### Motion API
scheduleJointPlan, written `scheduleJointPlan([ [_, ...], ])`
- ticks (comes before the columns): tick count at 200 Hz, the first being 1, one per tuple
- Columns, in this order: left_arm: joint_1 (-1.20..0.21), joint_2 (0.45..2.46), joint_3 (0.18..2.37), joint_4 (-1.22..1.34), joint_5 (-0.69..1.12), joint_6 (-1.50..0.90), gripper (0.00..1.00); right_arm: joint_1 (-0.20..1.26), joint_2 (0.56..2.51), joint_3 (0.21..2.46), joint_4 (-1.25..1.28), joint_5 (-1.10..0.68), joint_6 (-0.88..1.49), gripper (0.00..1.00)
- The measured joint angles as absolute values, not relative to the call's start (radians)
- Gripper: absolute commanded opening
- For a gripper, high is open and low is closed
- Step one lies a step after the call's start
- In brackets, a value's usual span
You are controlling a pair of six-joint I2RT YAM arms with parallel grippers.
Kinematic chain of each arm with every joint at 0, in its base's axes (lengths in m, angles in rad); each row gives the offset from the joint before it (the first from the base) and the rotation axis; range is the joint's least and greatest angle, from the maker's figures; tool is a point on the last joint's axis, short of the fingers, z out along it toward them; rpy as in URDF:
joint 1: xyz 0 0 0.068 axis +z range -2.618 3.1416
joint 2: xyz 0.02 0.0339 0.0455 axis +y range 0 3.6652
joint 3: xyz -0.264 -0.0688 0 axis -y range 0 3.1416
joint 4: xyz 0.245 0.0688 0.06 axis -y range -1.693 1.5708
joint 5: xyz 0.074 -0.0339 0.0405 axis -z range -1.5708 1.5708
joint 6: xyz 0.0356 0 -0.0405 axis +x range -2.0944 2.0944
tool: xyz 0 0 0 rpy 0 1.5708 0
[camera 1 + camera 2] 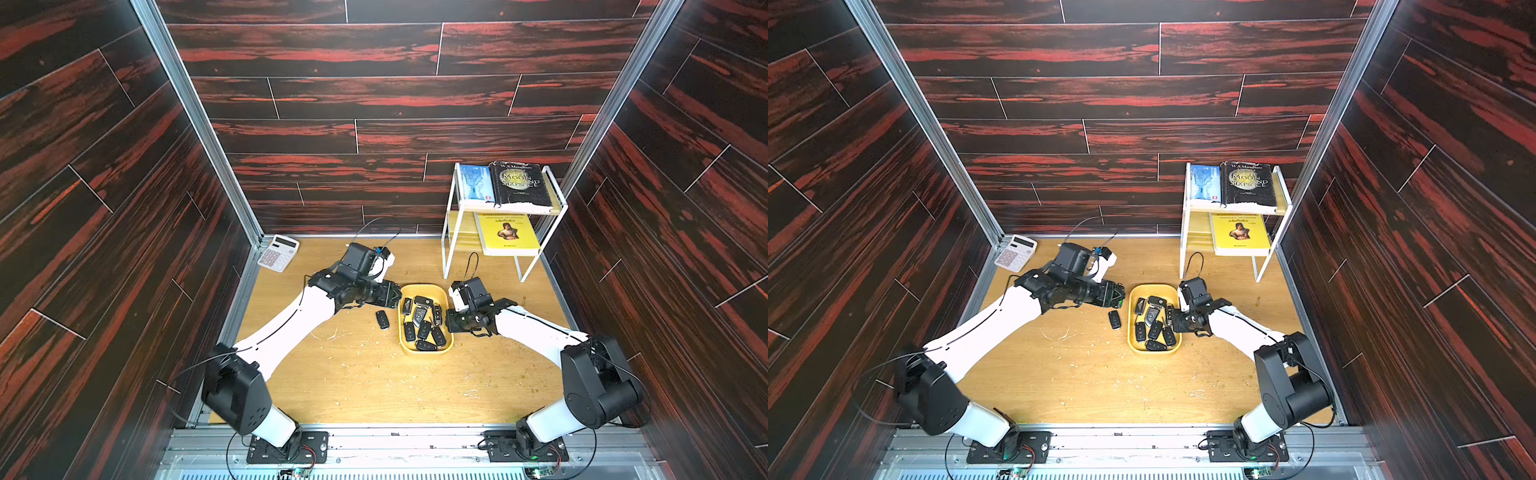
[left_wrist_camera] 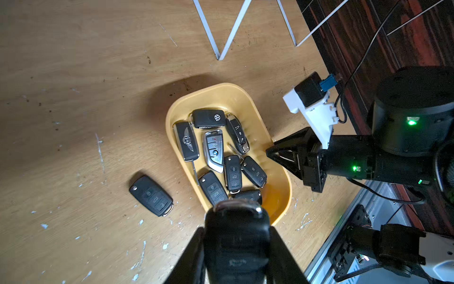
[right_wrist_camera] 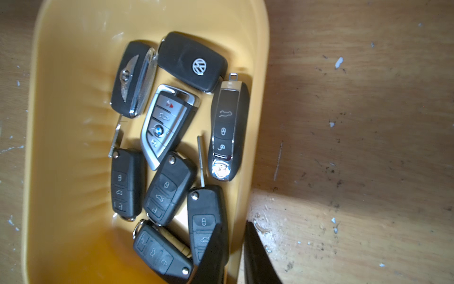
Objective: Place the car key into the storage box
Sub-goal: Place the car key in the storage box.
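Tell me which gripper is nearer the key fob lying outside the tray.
Left. The left gripper, holding another fob, hangs beside the loose key fob; the right gripper is across the storage box, at its far rim.

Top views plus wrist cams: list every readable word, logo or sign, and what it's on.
"W.S. Maugham", "MOON", "SIXPENCE": black book on the white rack.
"VW" roundel: black fob in the storage box.
BMW roundel: silver fob.
Winged "B" badge: chrome-sided fob.
Crest, lettering unreadable: glossy fob.
Lock and trunk icons: flip-key fob.
Too small to read: yellow book, blue book, calculator.
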State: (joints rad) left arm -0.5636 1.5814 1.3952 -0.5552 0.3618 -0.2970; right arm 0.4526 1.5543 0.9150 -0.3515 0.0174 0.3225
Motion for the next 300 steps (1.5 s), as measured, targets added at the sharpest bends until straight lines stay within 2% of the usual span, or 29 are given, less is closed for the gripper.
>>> scheduleJointPlan([
  [107,-0.668,1.956,1.645,-0.690,0.263,-0.331,0.21,0.442,1.555,0.902,-0.325,-0.015,0.333,0.12],
  [175,-0.691,2.081,1.758,-0.743,0.200,-0.390,0.22,0.437,1.557,0.902,-0.321,-0.028,0.332,0.11],
  [256,-0.717,2.283,1.948,-0.942,0.134,-0.479,0.22,0.433,1.562,0.902,-0.314,-0.044,0.333,0.10],
  [300,-0.733,2.326,2.001,-0.990,0.114,-0.501,0.24,0.432,1.563,0.902,-0.311,-0.049,0.333,0.09],
])
